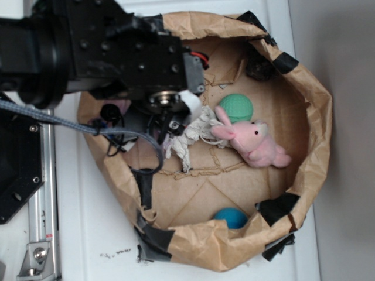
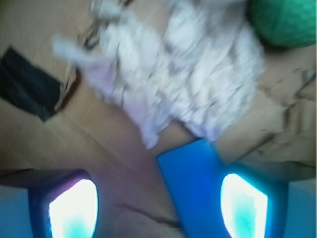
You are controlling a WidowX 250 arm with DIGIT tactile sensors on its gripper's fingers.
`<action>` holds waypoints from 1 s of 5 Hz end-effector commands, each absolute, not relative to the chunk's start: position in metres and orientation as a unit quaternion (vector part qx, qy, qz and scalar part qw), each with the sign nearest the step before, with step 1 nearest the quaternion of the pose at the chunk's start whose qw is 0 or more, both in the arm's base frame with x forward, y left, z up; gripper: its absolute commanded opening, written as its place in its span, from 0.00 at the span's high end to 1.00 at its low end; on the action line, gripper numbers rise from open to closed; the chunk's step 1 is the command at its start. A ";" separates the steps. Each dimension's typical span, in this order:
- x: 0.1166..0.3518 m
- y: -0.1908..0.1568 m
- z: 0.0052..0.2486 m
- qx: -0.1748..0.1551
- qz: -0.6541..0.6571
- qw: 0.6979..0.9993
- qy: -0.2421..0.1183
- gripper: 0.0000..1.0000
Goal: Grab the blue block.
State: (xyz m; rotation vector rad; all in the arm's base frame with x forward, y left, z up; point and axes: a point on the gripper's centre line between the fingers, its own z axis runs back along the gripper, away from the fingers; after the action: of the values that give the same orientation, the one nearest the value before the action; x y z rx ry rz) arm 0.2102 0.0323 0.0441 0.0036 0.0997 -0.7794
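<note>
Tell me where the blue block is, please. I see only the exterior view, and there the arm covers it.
Observer: In the wrist view the blue block lies flat on the brown paper, just before the white rag.
Operator: Is the gripper around it?
Observer: The gripper is open; the block sits between its fingers, nearer the one at that picture's right.
Operator: Is the green ball in the way?
Observer: No, the green ball lies beyond the rag, apart from the block.

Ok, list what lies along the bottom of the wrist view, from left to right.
Glowing left finger pad → bare brown cardboard floor → flat bright-blue rectangular block → glowing right finger pad.
</note>
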 end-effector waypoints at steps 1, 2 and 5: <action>0.208 0.048 0.044 0.009 -0.378 0.926 0.020 0.00; 0.209 0.049 0.032 0.016 -0.379 0.925 0.023 0.00; 0.216 0.052 0.007 0.024 -0.357 0.934 0.014 1.00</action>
State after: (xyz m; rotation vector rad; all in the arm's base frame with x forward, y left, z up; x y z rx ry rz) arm 0.2186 0.0593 0.0125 0.0423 0.0325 -0.7333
